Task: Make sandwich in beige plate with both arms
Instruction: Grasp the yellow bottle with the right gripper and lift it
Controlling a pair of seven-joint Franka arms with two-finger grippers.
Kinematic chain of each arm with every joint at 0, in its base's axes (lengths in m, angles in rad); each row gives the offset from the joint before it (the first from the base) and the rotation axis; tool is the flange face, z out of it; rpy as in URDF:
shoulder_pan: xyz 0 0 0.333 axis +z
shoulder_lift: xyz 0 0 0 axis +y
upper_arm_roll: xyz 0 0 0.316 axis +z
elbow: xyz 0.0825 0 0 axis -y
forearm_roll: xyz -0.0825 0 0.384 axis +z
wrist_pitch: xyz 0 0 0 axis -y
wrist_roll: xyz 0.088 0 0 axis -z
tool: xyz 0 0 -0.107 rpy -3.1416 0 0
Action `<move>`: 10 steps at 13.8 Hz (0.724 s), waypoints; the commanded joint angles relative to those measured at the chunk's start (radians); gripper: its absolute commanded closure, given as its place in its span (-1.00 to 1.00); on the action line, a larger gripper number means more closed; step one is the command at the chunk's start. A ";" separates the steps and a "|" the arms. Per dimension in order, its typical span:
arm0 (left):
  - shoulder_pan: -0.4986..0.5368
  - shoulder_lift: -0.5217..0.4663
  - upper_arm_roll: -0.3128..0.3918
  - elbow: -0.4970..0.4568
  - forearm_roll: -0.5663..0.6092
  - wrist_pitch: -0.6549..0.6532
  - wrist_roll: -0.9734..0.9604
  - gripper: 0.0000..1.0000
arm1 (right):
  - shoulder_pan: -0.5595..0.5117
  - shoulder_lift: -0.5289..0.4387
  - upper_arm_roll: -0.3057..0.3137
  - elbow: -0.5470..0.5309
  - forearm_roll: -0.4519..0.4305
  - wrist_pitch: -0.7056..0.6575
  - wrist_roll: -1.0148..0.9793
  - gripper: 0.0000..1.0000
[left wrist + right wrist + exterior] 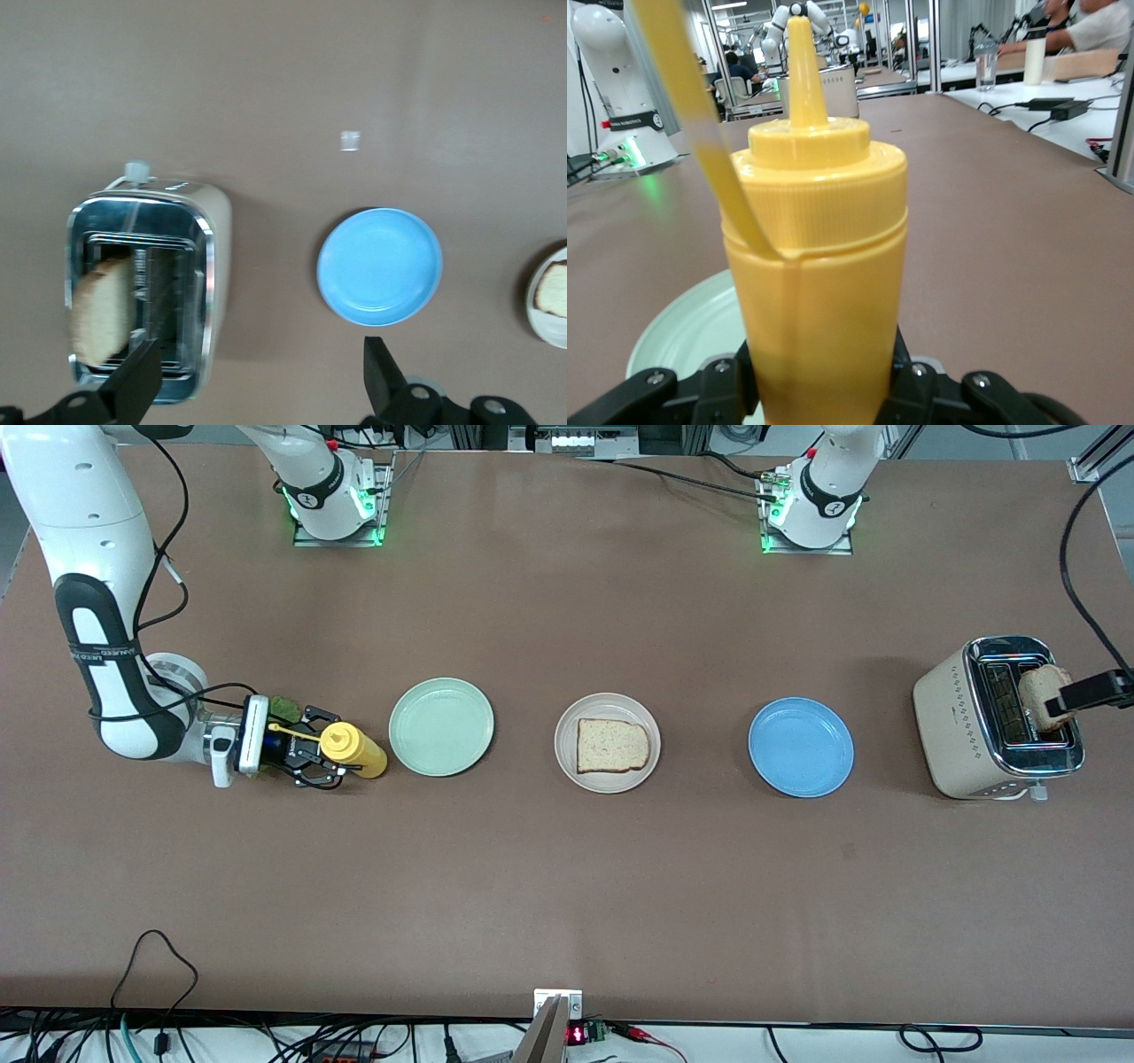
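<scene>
Front view cuts off most of the left arm at the frame edge; only its left gripper (1059, 701) shows, over the toaster (999, 717), and a green leaf (285, 707) is half hidden by the right wrist. The left gripper's fingers (137, 382) stand wide apart in the left wrist view, one over the toaster's slots and one over bare table, gripping nothing; a bread slice (99, 310) stands upright in a slot. The right arm is bent low at its end of the table, wrist level, and the right gripper (330, 757) has its fingers against both sides of a yellow bottle (352, 749); the right wrist view shows the ribbed plastic bottle (817, 292) upright with a cone nozzle and strap. The matte beige plate (608, 743) lies mid-table between a mint plate (441, 726) and a glossy blue plate (801, 747), holding one squarish, darker-crusted slice (611, 746). The toaster has a beige body and chrome top.
</scene>
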 commanded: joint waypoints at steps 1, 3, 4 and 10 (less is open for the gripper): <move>-0.003 -0.022 -0.052 -0.009 0.009 -0.005 -0.042 -1.00 | 0.048 -0.120 -0.009 -0.007 -0.071 0.025 0.188 1.00; -0.005 -0.022 -0.068 -0.004 0.017 -0.005 -0.040 -1.00 | 0.099 -0.178 -0.009 0.030 -0.150 0.076 0.341 1.00; -0.005 -0.022 -0.069 0.011 0.017 -0.007 -0.034 -1.00 | 0.129 -0.203 -0.009 0.056 -0.196 0.096 0.438 1.00; -0.543 -0.076 0.498 0.007 -0.025 -0.018 -0.016 -1.00 | 0.355 -0.240 -0.009 0.229 -0.503 0.220 0.955 1.00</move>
